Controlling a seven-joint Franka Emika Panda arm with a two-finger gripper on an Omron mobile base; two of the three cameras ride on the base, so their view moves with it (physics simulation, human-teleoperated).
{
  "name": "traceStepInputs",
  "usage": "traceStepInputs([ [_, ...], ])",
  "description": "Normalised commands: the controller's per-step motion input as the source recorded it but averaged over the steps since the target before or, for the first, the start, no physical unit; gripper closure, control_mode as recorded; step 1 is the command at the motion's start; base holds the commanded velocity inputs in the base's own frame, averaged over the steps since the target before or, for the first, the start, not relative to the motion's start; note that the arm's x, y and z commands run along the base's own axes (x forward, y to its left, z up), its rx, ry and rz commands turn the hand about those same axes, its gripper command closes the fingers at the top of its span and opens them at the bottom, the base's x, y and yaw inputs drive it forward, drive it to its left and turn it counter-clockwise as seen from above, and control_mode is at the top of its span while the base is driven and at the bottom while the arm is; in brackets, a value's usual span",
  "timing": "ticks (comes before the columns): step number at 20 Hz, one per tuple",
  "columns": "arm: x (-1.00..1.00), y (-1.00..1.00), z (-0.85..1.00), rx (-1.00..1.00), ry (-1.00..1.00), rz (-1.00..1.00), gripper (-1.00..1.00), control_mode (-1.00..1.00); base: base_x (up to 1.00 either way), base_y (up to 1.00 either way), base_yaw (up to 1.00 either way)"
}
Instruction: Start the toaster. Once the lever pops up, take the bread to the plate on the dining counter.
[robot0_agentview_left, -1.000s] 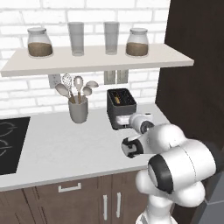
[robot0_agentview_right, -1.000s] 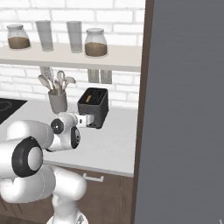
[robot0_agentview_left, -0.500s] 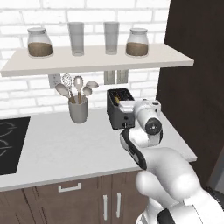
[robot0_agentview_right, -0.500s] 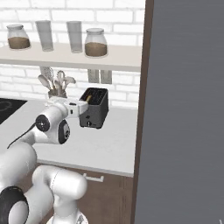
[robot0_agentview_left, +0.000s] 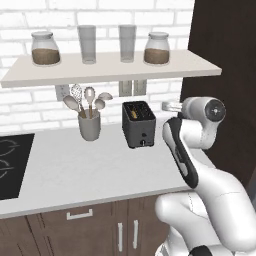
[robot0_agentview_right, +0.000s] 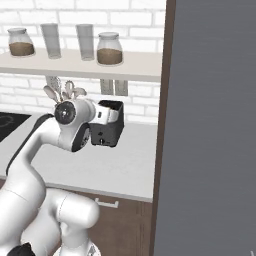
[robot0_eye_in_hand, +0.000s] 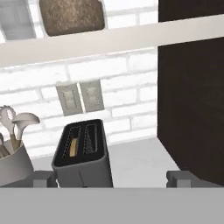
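Observation:
The dark grey toaster (robot0_agentview_left: 138, 124) stands on the light counter by the brick wall, also seen in the right base view (robot0_agentview_right: 111, 134) and the hand view (robot0_eye_in_hand: 83, 154). The bread (robot0_eye_in_hand: 75, 147) shows as a golden strip sunk in the toaster's left slot. My gripper (robot0_agentview_left: 171, 106) hangs at about the height of the toaster's top, just to its right and apart from it. In the right base view the gripper (robot0_agentview_right: 111, 114) covers the toaster's upper part. Its fingertips (robot0_eye_in_hand: 43, 178) stand wide apart, open, with nothing held. The plate and the dining counter are out of view.
A grey utensil cup (robot0_agentview_left: 89, 125) stands left of the toaster. A shelf (robot0_agentview_left: 110, 67) with jars and glasses hangs above. A black cooktop (robot0_agentview_left: 11, 165) lies far left. A tall dark cabinet (robot0_agentview_left: 225, 75) closes the right side, seen as a grey panel (robot0_agentview_right: 210, 125).
The arm has lifted from low over the counter in front of the toaster to a raised pose beside its top. The jaws stay open.

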Motion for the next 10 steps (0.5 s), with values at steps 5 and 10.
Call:
traceStepInputs([
  [5,-0.01,-0.06,0.06,0.03,-0.03,0.00,-1.00,-1.00,0.00,0.00,0.00],
  [10,0.00,0.00,0.00,0.00,0.00,0.00,-1.00,-1.00,0.00,0.00,0.00],
])
